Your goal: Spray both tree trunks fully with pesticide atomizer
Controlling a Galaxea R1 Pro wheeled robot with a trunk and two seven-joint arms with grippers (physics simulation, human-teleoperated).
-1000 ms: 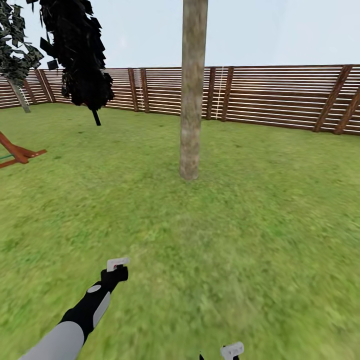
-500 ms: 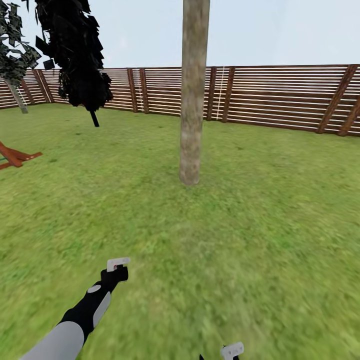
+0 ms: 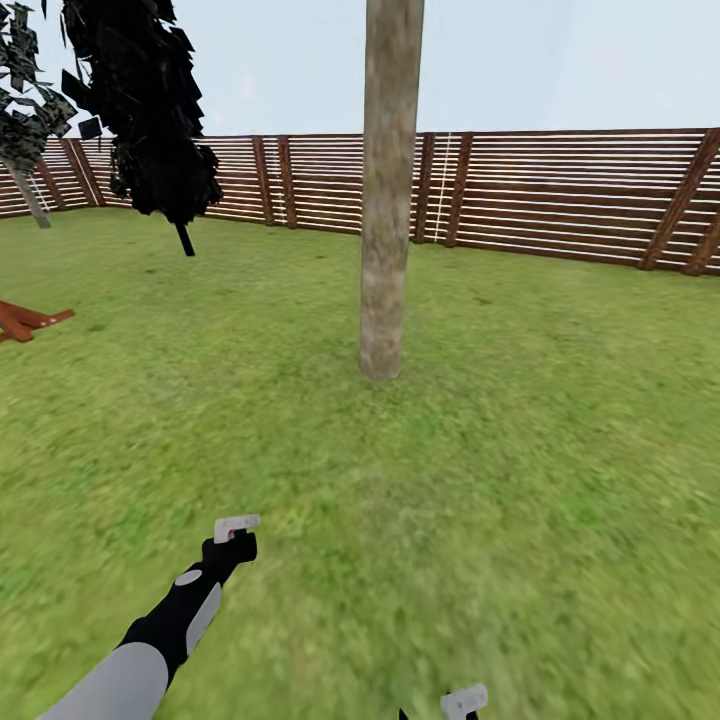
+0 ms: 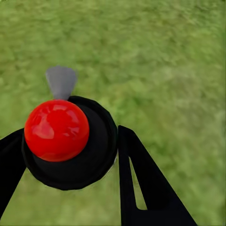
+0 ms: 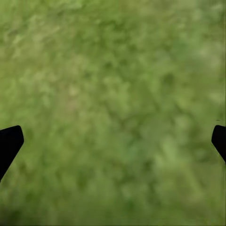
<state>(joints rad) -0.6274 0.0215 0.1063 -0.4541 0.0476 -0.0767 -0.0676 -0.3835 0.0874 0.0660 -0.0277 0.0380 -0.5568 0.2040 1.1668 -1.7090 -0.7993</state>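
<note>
Black left fingers (image 4: 70,155) are closed around the pesticide atomizer (image 4: 61,136), red knob up. Ahead, slightly right and well apart, stands the tree trunk (image 3: 388,200). The right fingers (image 5: 113,136) are spread, empty.

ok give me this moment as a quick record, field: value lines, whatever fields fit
setting: lawn ringed by a wooden slat fence
tree trunk: mottled grey-brown tree trunk straight ahead, no white specks on it
left gripper: left gripper shut on the pesticide atomizer, a black body with a red round top
right gripper: right gripper open, nothing between its fingers, grass below
other: dark-leaved tree at left; red-brown wooden frame at the left edge
</note>
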